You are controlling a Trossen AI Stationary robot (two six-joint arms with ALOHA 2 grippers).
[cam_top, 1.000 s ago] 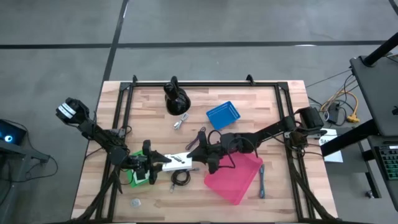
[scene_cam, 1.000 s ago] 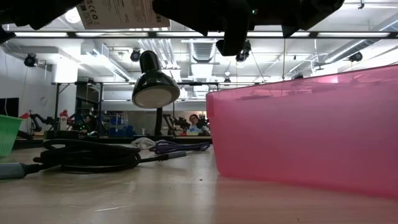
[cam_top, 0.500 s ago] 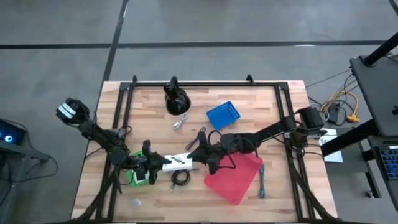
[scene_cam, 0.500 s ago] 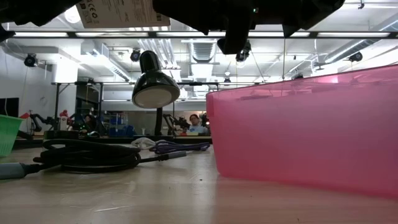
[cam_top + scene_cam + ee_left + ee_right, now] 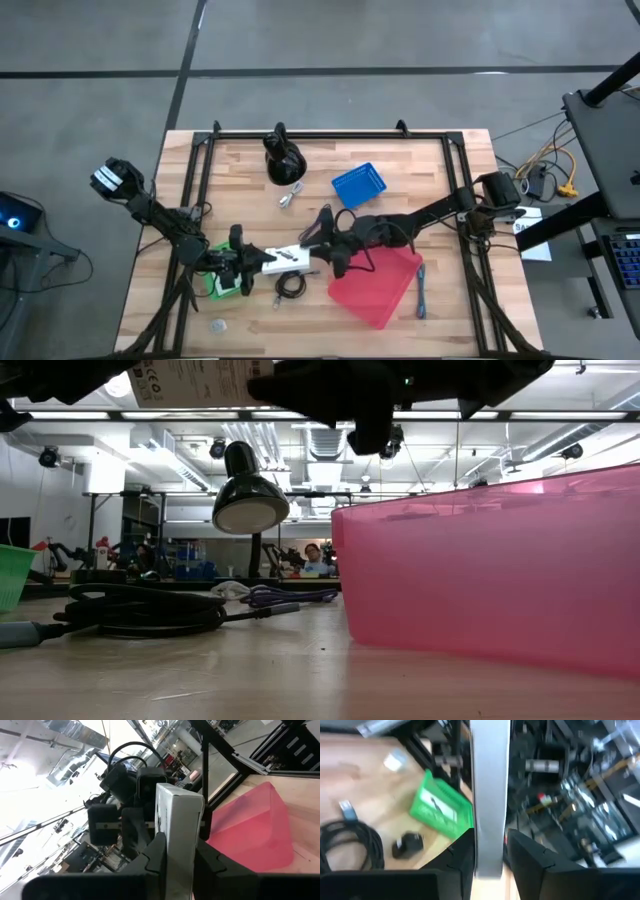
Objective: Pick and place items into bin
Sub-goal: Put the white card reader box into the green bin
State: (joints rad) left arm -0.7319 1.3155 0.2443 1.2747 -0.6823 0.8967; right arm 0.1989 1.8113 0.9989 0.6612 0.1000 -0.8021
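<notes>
Handover of white packet [image 5: 287,257]: left gripper [image 5: 262,261] pinches it; right gripper [image 5: 318,252] jaws straddle it, grip unclear. Next: right gripper draws away.

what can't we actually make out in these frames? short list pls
- Pink bin interior: in the low view its near wall hides any contents; in the high view the right arm covers part of it.
- Right gripper: white packet sits between its fingers, but contact cannot be told.
- Left gripper: the high view is too small to show its grip; the left wrist view shows it clamping the packet.
- Grey disc: too small to identify.
</notes>
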